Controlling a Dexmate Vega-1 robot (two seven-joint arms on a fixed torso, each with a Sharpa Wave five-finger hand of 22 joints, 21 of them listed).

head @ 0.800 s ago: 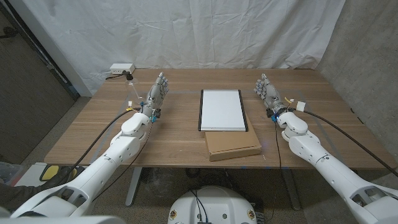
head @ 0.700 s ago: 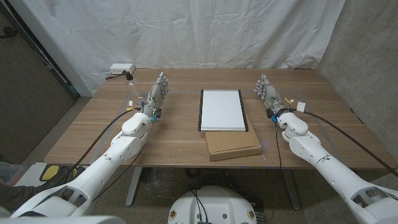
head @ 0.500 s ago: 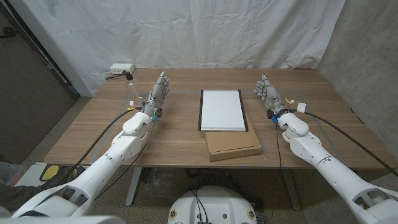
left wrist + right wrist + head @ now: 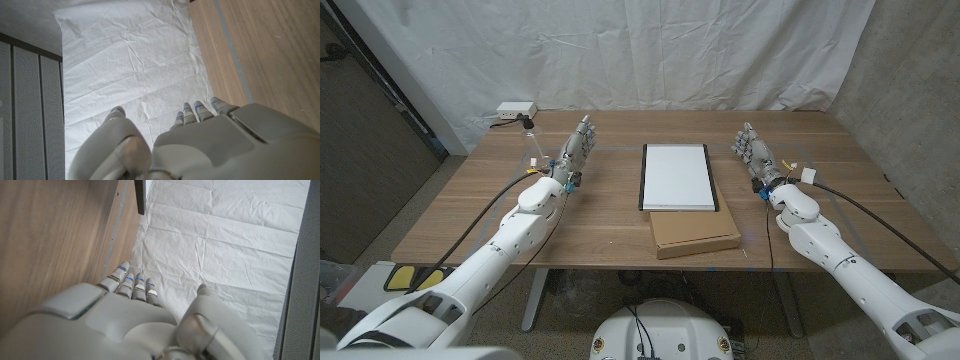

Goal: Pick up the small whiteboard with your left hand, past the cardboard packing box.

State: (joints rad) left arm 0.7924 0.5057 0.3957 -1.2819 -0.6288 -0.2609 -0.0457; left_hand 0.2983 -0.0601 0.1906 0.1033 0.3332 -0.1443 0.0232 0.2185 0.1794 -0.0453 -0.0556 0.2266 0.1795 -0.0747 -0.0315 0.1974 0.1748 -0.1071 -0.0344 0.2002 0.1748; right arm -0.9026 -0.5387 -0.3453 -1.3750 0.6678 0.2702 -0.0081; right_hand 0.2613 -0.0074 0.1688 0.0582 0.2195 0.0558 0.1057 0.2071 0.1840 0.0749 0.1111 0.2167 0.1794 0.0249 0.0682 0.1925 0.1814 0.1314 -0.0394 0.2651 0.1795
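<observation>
At frame centre in the head view, small whiteboard [image 4: 676, 177] lies on the bench [image 4: 470, 215], cardboard packing box [image 4: 694, 231] touching its lower edge. Left robot hand [image 4: 573, 154] left of it, right robot hand [image 4: 757, 157] right, both fingers extended, empty. Left wrist view: left robot hand [image 4: 200, 135] empty, white backdrop [image 4: 130, 65] beyond. Right wrist view: right robot hand [image 4: 130, 310] empty, whiteboard corner [image 4: 139, 195] at upper frame.
</observation>
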